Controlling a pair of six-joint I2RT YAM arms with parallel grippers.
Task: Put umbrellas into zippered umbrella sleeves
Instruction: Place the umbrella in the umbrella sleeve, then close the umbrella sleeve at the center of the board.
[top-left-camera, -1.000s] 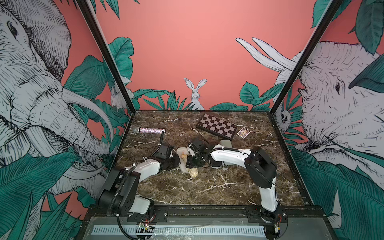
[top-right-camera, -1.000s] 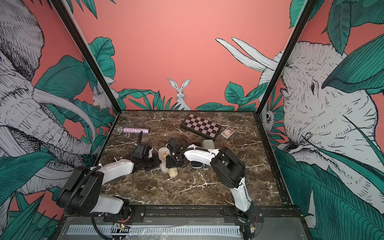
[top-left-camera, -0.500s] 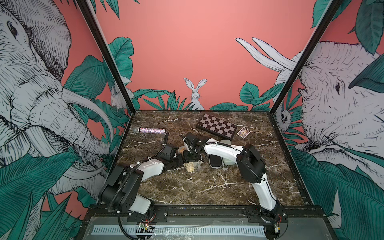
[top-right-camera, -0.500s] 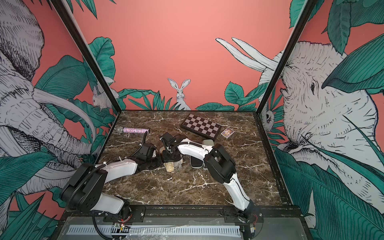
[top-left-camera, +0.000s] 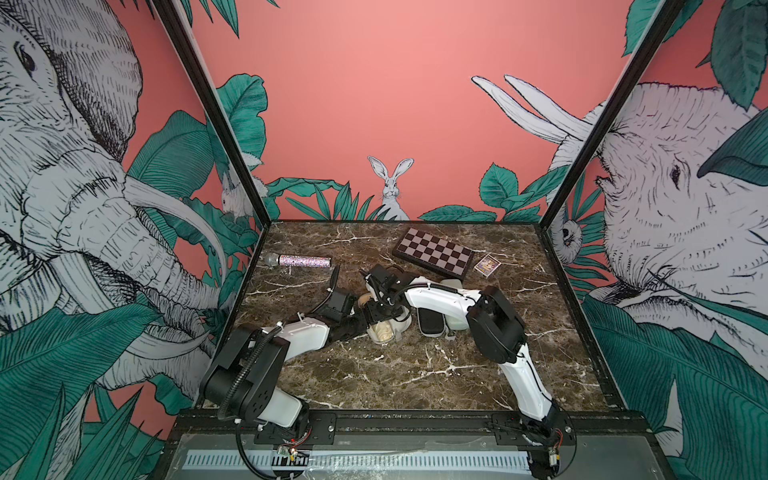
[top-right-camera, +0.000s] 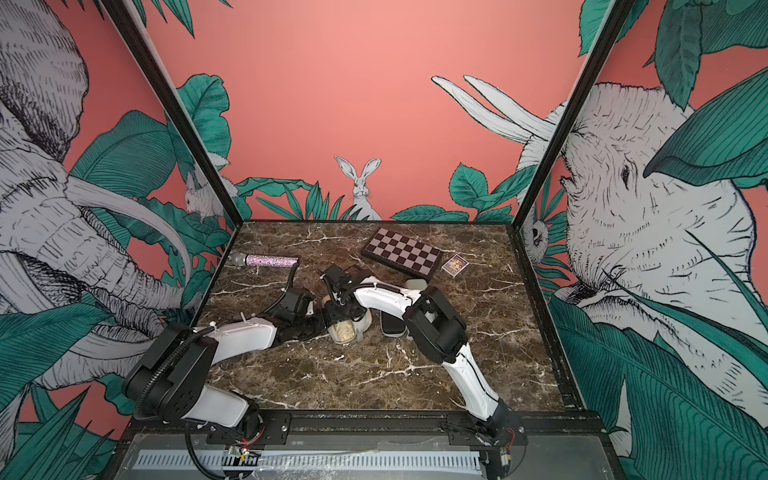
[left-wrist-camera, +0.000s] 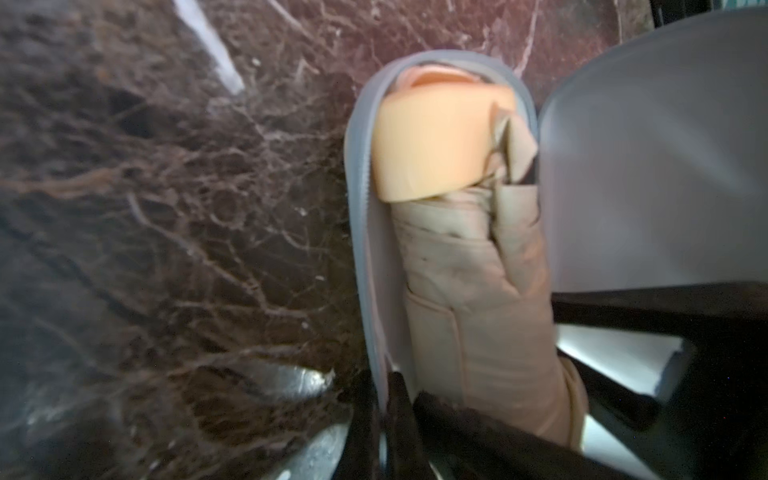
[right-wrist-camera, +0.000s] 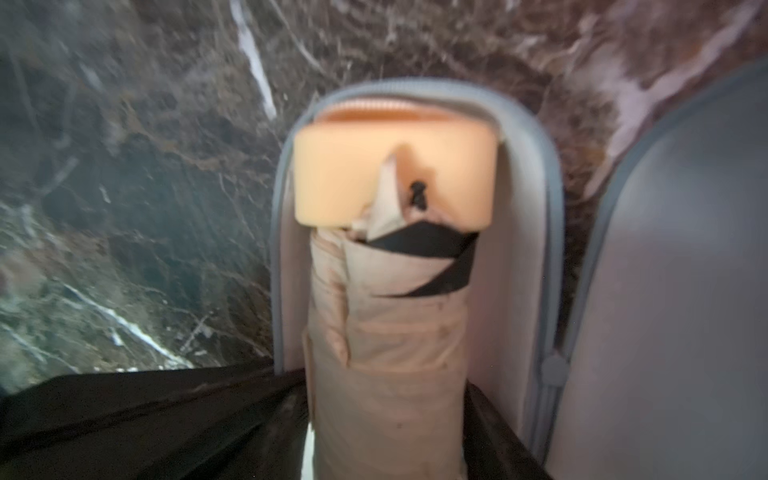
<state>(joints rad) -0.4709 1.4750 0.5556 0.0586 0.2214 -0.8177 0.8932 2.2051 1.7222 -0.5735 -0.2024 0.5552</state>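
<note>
On the counter (top-left-camera: 415, 374), my right arm (top-left-camera: 440, 293) has swung in toward the middle since a second ago. The open beige sleeve (right-wrist-camera: 515, 291) lies there, with the tan umbrella (right-wrist-camera: 386, 332) in its half-shell. My left tool (left-wrist-camera: 386, 415) is clenched on the sleeve's rim. My right tool (right-wrist-camera: 386, 399) straddles the umbrella, and I cannot tell whether it is gripping.

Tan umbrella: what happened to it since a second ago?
The right gripper swung toward the left gripper, and the tan umbrella slid toward the back wall; it now lies in the open beige sleeve, between the right gripper's fingers. Whether they let go is unclear. The left gripper stayed shut on the sleeve's rim. The chessboard box and microphone stayed put.
</note>
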